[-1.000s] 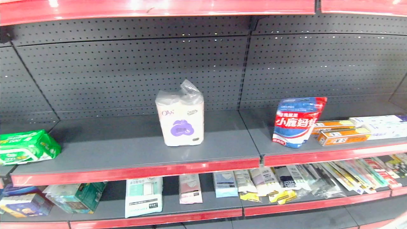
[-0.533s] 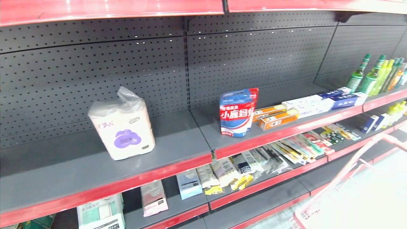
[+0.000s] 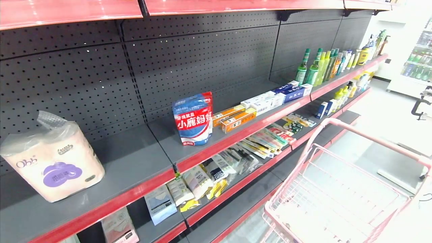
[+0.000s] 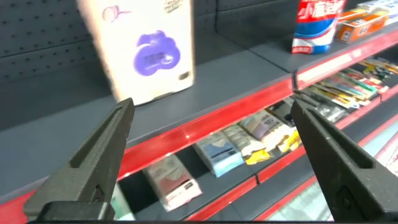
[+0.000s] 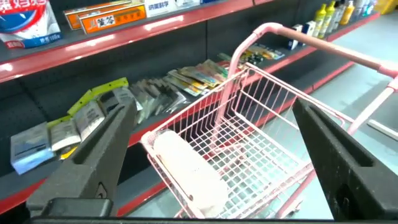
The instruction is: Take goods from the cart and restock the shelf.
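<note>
A pink wire cart (image 3: 371, 138) stands to the right of the grey shelf (image 3: 135, 158). In the right wrist view a white wrapped pack (image 5: 186, 165) lies in the cart (image 5: 323, 45). My right gripper (image 5: 214, 106) hangs open above the cart with nothing between its fingers. On the shelf stand a toilet paper pack (image 3: 50, 162) with a purple label and a blue and red pouch (image 3: 194, 118). My left gripper (image 4: 211, 109) is open and empty in front of the shelf's red edge, a little short of the toilet paper pack (image 4: 146, 46).
Orange and white boxes (image 3: 236, 118) lie right of the pouch, with green bottles (image 3: 314, 67) farther along. The lower shelf holds several flat packets (image 3: 216, 172). A red shelf (image 3: 202, 5) overhangs above. Open floor (image 3: 381, 114) lies beyond the cart.
The head camera has swung right, so the whole picture has shifted left and the cart has come into view. Nothing on the shelf has moved.
</note>
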{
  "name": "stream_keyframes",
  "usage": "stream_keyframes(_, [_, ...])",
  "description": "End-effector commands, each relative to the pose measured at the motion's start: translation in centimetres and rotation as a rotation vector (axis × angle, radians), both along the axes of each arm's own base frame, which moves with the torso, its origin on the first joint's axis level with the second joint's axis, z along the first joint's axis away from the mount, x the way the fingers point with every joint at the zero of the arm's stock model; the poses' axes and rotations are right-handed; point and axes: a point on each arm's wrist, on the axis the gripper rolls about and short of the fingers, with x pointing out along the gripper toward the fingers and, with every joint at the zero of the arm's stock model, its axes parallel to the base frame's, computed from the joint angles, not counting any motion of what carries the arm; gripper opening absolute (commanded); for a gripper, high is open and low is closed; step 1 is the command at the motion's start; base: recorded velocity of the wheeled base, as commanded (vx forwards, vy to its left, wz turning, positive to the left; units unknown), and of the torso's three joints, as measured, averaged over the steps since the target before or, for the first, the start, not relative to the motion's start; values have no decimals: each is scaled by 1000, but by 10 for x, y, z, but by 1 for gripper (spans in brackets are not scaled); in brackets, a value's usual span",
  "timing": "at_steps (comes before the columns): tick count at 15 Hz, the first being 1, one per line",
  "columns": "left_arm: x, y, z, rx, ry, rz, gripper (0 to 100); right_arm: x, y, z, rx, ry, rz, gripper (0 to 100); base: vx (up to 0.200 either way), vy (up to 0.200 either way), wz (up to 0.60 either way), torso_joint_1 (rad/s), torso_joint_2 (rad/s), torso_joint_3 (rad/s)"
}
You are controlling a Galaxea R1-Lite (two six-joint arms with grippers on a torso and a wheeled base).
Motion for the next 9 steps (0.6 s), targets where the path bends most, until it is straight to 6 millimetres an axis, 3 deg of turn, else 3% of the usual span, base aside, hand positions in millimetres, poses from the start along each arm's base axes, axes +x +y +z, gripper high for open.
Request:
stream_keyframes(1, [0, 0, 0, 0, -1, 1, 100, 0, 0, 0, 0, 1, 2, 100, 0, 0, 0, 0, 0, 0])
stream_keyframes(3, [0, 0, 0, -1, -1, 1, 100, 2, 0, 1, 6, 30, 0, 100, 0, 0, 0, 0, 0, 0])
stream_keyframes(4, [0, 0, 0, -1, -1, -1, 100, 1, 0, 33, 6, -15, 31, 100, 0, 0, 0, 0, 0, 0])
stream_keyframes(5, [0, 0, 0, 0, -1, 1, 100, 19, 0, 91, 64, 26, 38, 100, 0, 0, 0, 0, 0, 0])
stream_keyframes(6, [0, 0, 0, -1, -1, 1, 100, 31, 1, 121, 102, 31, 49, 100, 0, 0, 0, 0, 0, 0])
stream_keyframes(7, [0, 0, 0, 0, -1, 1, 100, 53, 1, 136, 17, 100, 44, 100, 0, 0, 0, 0, 0, 0])
stream_keyframes(9, [0, 0, 0, -1, -1, -1, 100, 87, -6, 117, -118, 307, -132, 100, 0, 0, 0, 0, 0, 0])
